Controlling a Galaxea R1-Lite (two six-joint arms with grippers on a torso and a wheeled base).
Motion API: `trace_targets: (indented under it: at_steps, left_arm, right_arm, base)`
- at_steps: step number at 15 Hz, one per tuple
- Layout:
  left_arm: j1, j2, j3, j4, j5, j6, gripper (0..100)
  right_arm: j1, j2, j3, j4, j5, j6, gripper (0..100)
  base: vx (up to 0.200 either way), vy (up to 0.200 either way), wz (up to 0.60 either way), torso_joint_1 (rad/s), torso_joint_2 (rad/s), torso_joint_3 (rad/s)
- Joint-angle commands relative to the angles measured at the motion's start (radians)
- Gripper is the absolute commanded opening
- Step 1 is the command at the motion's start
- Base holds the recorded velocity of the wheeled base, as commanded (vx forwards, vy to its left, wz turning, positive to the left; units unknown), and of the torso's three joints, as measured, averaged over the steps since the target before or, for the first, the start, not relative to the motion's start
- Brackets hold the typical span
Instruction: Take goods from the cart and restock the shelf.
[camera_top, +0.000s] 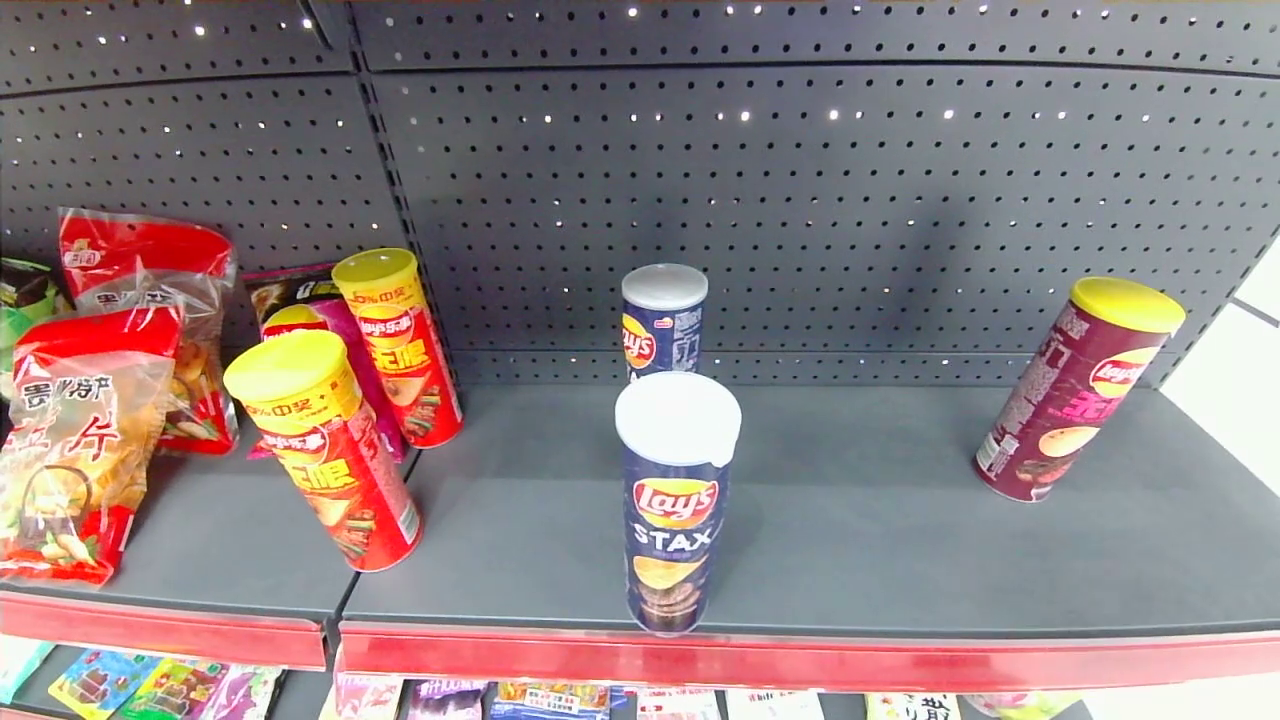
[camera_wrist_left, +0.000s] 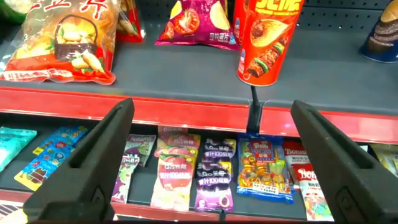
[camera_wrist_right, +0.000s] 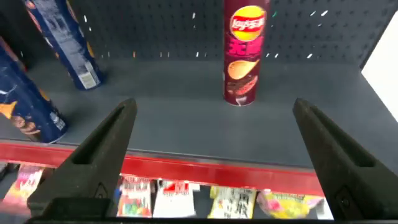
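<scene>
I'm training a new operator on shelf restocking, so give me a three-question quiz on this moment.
1. True or false: the maroon can stands to the robot's right of both blue cans.
2. How many red cans with yellow lids stand on the shelf?
3. The jaws of the left gripper are: A) open and empty, B) shut on a can, C) shut on a bag.
Key: 1 true; 2 two; 3 A.

A shop: a grey metal shelf (camera_top: 900, 520) with perforated back panel (camera_top: 850, 200) and red front strip (camera_top: 800, 660), tall cardboard crisp tubes (camera_top: 672, 520) mid-frame, plastic snack bags (camera_top: 80, 440) at left.
</scene>
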Motion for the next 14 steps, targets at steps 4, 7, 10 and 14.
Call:
trace_targets:
  at_steps: [4, 7, 10, 14]
  left_arm:
    - [0.000, 0.001, 0.000, 0.000, 0.000, 0.000, 100]
    - [0.000, 0.001, 0.000, 0.000, 0.000, 0.000, 100]
    - [0.000, 0.001, 0.000, 0.000, 0.000, 0.000, 100]
    - [0.000, 0.001, 0.000, 0.000, 0.000, 0.000, 100]
  right_arm:
    - [0.176, 0.676, -0.191, -0.006, -0.004, -0.045, 100]
    - [0.267, 0.800, -0.218, -0.014, -0.014, -0.027, 100]
    - [0.394, 0.920, -0.241, -0.075, -0.080, 0.015, 100]
    - [0.552, 1.001, -0.261, -0.096, -0.133, 0.064, 100]
  base:
    - [0.000, 0.000, 0.00, 0.000, 0.00, 0.000]
    - [0.000, 0.000, 0.00, 0.000, 0.00, 0.000]
    - [0.000, 0.000, 0.00, 0.000, 0.00, 0.000]
    - [0.000, 0.000, 0.00, 0.000, 0.00, 0.000]
